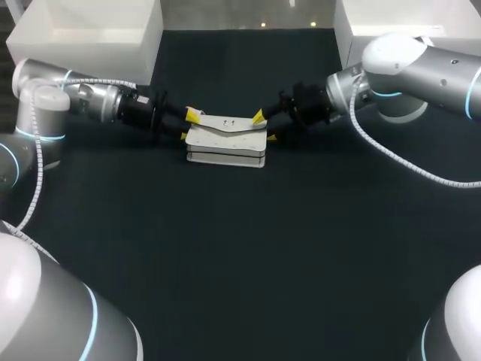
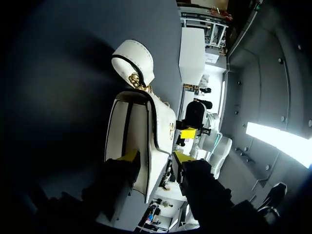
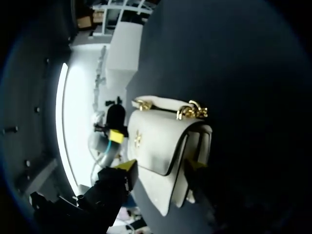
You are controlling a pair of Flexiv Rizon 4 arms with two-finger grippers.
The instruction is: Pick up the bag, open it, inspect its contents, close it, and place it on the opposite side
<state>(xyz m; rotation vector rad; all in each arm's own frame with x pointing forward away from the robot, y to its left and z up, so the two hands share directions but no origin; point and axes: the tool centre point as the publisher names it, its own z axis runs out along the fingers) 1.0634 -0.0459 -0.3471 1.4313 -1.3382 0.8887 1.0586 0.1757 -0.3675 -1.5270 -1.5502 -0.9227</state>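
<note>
Left end effector, right end effector; two clamping one bag.

The dark blue-black, matte desk spreads out flat in front of me and fills most of what I see from above. At its far left corner stands a white, open-topped rectangular bin with thick plain walls, brightly lit. A second white rectangular bin stands at the far right corner, only partly in view. The two bins are well apart, with a dark stretch of desk running between them.
</note>
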